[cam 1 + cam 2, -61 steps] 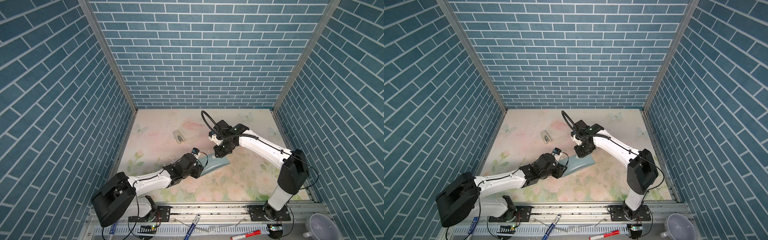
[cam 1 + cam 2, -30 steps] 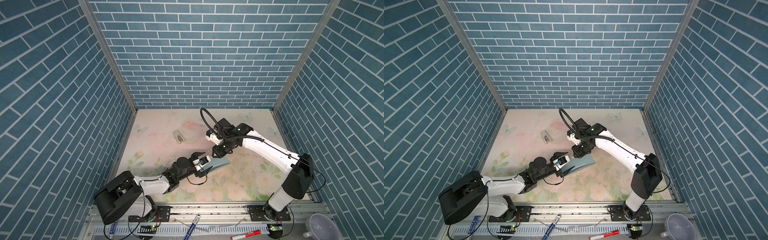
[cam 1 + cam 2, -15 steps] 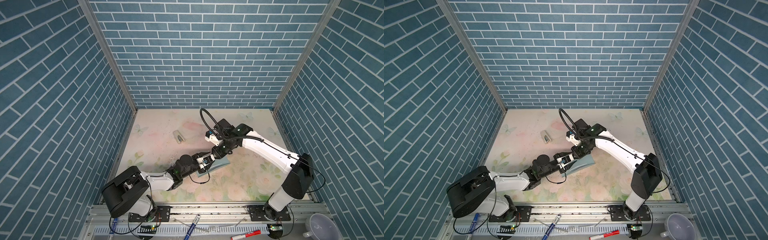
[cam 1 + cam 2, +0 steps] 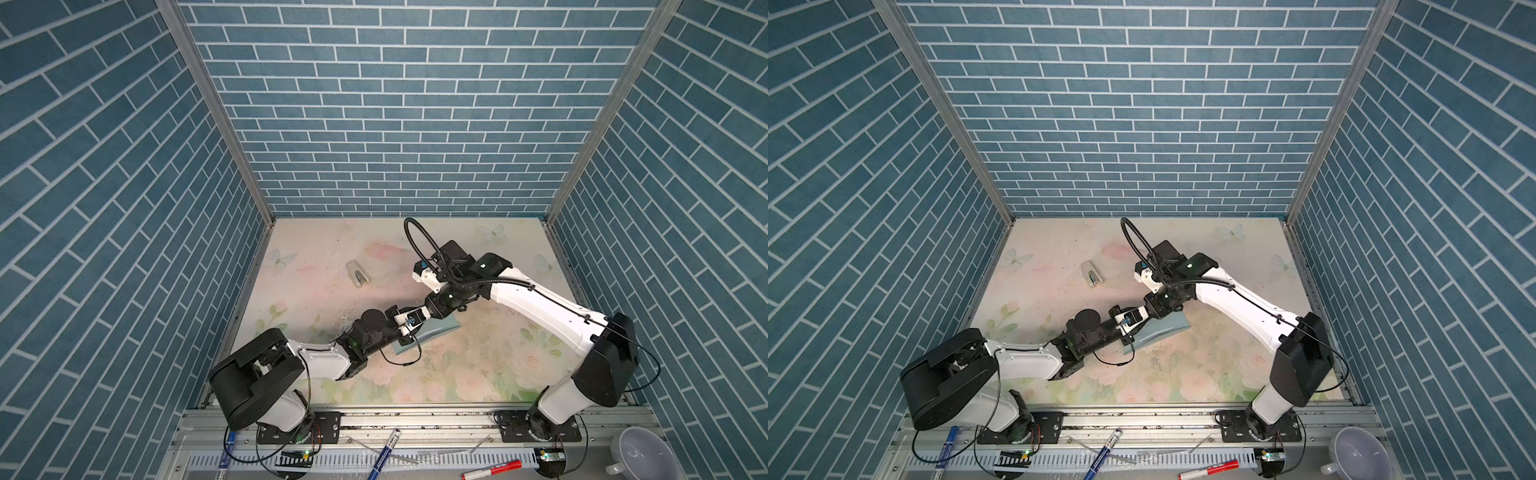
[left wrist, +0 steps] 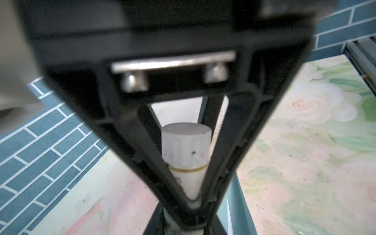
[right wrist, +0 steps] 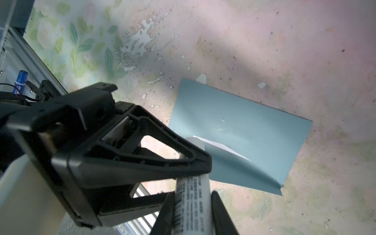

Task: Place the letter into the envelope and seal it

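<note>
The teal envelope [image 4: 442,330] [image 4: 1169,329] lies on the floral table mat, its flap curled up [image 6: 234,168]. The letter is almost wholly hidden; only a thin white edge [image 6: 221,147] shows under the flap. Well above the envelope, both grippers hold one white glue stick [image 6: 192,205] between them. My right gripper [image 6: 192,196] [image 4: 436,308] is shut on its printed barrel. From the opposite side my left gripper [image 5: 188,216] [image 4: 420,318] is shut on the same stick. The stick's white ribbed cap [image 5: 186,142] pokes out beyond the left gripper's fingers.
A small grey stapler [image 4: 357,274] [image 4: 1092,272] lies on the mat behind and left of the grippers. Pens [image 4: 384,453], a red marker [image 4: 492,471] and a white cup [image 4: 642,453] sit beyond the front rail. Blue brick walls close in three sides.
My left arm has stretched right toward the right gripper and its jaws have narrowed from half open onto the glue stick. The right gripper has kept hold of the stick, barely moving.
</note>
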Action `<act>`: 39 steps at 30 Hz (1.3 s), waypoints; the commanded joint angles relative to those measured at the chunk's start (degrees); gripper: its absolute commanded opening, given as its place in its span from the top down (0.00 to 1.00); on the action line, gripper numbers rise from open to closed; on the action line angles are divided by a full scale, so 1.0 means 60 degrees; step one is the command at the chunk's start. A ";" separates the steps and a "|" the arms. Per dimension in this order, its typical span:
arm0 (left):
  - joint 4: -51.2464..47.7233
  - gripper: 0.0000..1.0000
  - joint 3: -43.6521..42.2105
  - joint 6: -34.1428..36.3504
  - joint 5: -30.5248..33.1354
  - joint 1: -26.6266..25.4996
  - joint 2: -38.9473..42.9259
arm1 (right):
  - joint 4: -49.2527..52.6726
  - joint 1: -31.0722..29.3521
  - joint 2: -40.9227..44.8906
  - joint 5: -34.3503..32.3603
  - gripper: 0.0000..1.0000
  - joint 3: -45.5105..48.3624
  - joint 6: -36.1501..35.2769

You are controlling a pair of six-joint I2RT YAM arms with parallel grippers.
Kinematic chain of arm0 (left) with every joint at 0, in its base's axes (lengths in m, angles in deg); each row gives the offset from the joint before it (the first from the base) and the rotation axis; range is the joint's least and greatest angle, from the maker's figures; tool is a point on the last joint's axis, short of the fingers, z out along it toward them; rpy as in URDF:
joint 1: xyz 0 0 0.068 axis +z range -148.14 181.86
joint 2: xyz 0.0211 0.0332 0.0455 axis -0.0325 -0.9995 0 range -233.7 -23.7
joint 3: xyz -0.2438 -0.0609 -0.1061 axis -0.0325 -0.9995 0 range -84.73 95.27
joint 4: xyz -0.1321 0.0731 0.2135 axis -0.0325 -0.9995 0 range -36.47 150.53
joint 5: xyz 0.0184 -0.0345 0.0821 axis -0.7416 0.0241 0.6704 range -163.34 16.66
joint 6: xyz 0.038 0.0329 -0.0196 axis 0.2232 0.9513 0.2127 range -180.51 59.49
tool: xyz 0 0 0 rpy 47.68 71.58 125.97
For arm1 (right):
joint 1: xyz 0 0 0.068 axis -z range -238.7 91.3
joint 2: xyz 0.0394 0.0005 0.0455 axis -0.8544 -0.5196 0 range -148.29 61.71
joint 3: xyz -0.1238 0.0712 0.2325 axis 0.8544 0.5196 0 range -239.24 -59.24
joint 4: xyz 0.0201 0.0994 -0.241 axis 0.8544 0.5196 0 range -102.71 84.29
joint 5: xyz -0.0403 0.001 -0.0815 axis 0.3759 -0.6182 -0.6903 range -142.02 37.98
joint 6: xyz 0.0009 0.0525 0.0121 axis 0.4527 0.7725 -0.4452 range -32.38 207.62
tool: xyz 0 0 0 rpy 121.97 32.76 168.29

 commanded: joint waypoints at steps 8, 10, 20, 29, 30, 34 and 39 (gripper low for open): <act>0.1293 1.00 -0.0406 -0.1778 0.0169 -0.0040 0.0112 | -0.3765 -0.0001 0.3383 -0.0758 0.50 0.2769 0.0804; 0.1170 1.00 -0.0423 -0.1859 0.0233 -0.0041 0.0222 | -0.4589 -0.0001 0.4087 -0.0819 0.40 0.3419 0.0886; 0.0829 1.00 -0.0368 -0.2197 0.0235 -0.0039 0.0715 | -0.5984 -0.0035 0.4547 -0.0550 0.29 0.4446 0.0770; 0.0629 1.00 -0.0327 -0.2139 0.0177 -0.0050 0.0836 | -0.5787 -0.0087 0.3696 -0.0021 0.43 0.4039 0.0650; 0.0612 1.00 -0.0325 -0.2126 0.0176 -0.0041 0.0839 | -0.5686 -0.0099 0.3593 0.0073 0.44 0.3976 0.0638; 0.0571 1.00 -0.0307 -0.2095 0.0171 -0.0043 0.0881 | -0.5323 -0.0124 0.3159 0.0418 0.48 0.3747 0.0624; 0.0502 1.00 -0.0267 -0.2070 0.0075 -0.0038 0.0875 | -0.5456 -0.0160 0.2897 0.0587 0.51 0.3635 0.0667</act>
